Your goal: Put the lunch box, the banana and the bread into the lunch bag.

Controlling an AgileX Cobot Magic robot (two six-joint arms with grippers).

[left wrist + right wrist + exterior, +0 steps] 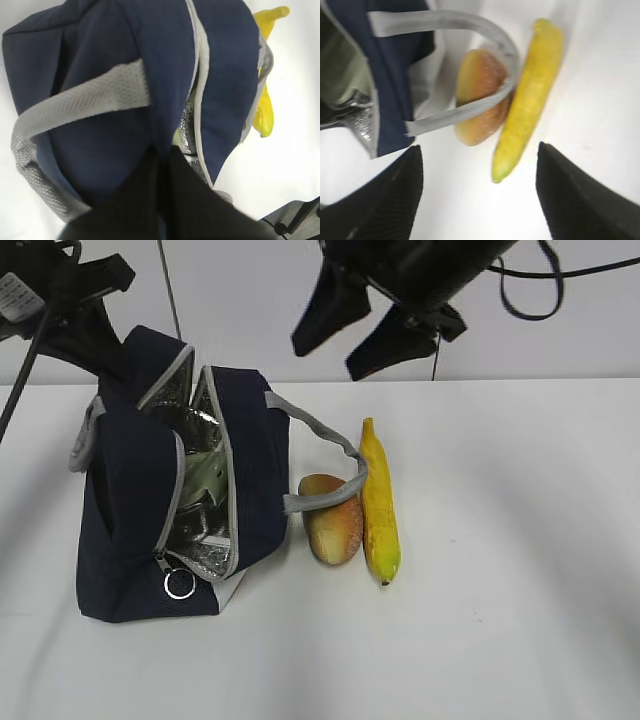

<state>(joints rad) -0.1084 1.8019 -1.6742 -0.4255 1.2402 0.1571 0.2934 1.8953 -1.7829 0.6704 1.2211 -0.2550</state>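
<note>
The navy lunch bag (130, 500) lies on the white table with its zipper open and its foil lining showing. The sage-green lid of the lunch box (207, 480) shows inside it. The bread (330, 520) and the banana (378, 502) lie side by side on the table right of the bag. A grey strap (320, 498) lies across the bread. My left gripper (110, 362) is shut on the bag's far top edge (100, 60), its fingers (145, 200) pinching the navy fabric. My right gripper (330, 355) is open and empty, above the bread (477, 90) and the banana (530, 100).
The zipper's ring pull (180, 583) hangs at the bag's near end. The second grey strap (75, 105) lies over the bag's left side. White table (520, 590) spreads to the right and front of the banana.
</note>
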